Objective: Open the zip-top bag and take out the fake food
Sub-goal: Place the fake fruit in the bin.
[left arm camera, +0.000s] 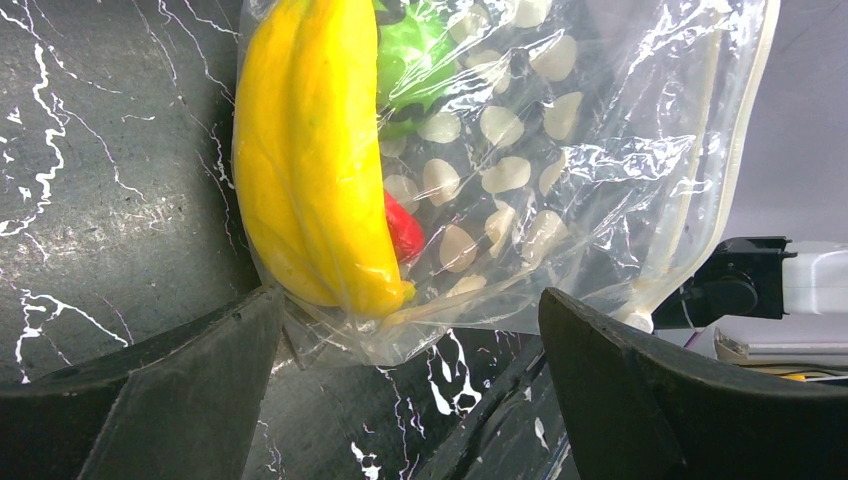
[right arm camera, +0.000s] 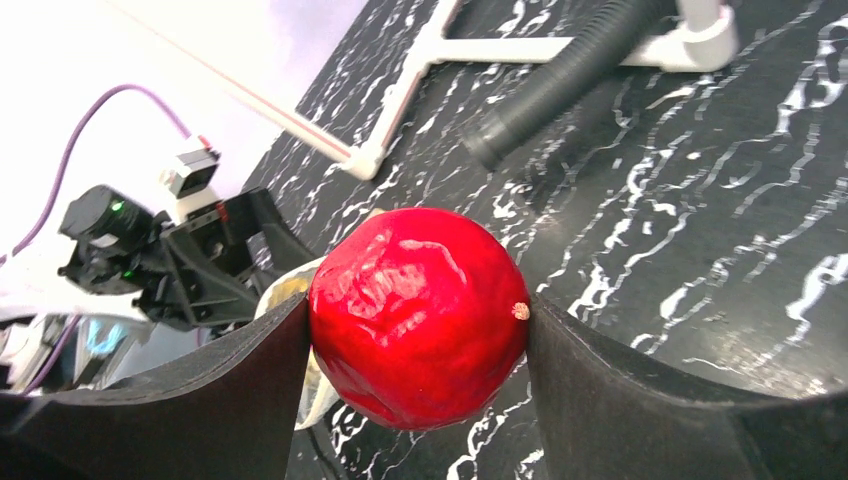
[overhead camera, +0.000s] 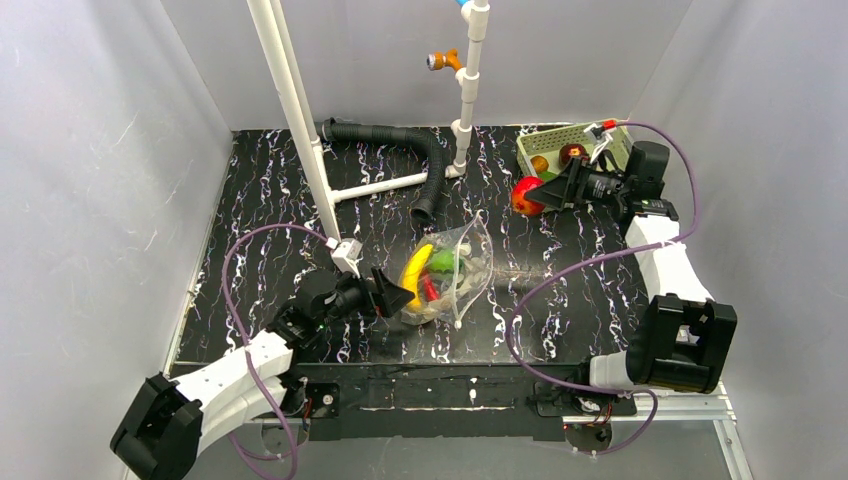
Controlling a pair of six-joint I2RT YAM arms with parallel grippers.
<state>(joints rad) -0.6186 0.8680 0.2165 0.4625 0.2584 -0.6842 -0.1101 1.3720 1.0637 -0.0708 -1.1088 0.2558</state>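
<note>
One apple [right arm camera: 415, 315] sits clenched in your right gripper [overhead camera: 536, 194] by the basket [overhead camera: 575, 129]: drop it, then empty the bag [left arm camera: 580, 150] your left gripper [left arm camera: 408, 300] flanks with parted jaws.

Lab test cell: plain grey walls [overhead camera: 90, 150], white PVC-pipe rig [overhead camera: 298, 120].

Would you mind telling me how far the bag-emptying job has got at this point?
Partly done. An orange piece and a dark red piece already lie in the basket. In hand: the right gripper is shut on a red fruit beside the basket. Remaining: the banana, a green piece and a red chili are inside the zip-top bag, whose corner sits between the fingers of the open left gripper.
</note>
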